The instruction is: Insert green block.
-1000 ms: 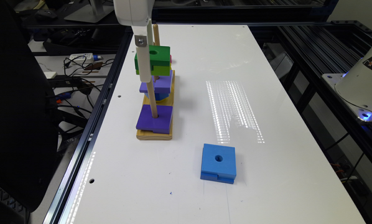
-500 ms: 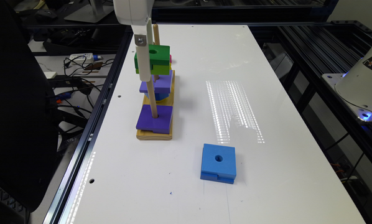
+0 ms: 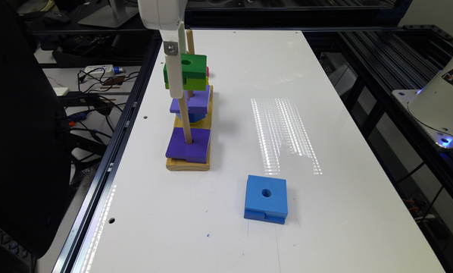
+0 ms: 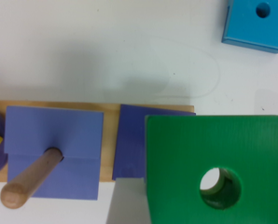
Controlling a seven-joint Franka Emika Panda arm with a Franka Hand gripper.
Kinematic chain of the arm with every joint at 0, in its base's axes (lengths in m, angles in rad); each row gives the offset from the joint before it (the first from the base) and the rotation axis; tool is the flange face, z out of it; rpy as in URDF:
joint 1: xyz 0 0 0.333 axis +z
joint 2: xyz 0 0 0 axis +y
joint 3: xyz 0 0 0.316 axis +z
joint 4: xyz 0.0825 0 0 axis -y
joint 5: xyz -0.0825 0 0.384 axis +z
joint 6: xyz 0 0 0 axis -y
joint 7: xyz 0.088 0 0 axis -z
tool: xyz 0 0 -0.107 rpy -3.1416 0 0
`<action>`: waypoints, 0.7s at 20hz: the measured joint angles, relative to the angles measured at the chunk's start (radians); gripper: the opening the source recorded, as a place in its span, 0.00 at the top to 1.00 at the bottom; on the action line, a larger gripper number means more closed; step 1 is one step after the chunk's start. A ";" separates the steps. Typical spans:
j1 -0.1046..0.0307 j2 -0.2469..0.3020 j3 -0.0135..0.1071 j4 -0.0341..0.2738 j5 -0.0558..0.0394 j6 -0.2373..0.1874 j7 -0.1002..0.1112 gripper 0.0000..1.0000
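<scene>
Green block (image 3: 186, 72), dark green on top and lime below, held in the air above the wooden base (image 3: 188, 163), round centre hole facing up, well clear of the table (image 3: 325, 235). In the wrist view (image 4: 213, 163), seen from above with a peg tip visible to its left. Gripper (image 3: 175, 81) clamped on the green block, one white finger (image 3: 173, 72) pressed against its near side in the exterior view. Beneath it, three wooden pegs standing on the base: near peg (image 3: 185, 117) tilted slightly, passing through a purple block (image 3: 188, 144) at the base's near end; middle purple block (image 3: 191, 100) resting on a blue piece (image 3: 190, 116); far peg (image 3: 190, 41) rising behind the green block. Something pink (image 3: 208, 71) just behind the green block. Blue block (image 3: 266, 197) with a centre hole lying flat on the table, well apart from the base, toward the exterior view's right.
</scene>
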 joint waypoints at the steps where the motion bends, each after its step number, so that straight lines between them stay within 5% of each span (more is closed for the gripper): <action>1: 0.000 0.000 0.000 0.000 0.0000 0.000 0.000 1.00; 14: -0.008 0.000 0.000 0.000 -0.0009 0.000 -0.008 1.00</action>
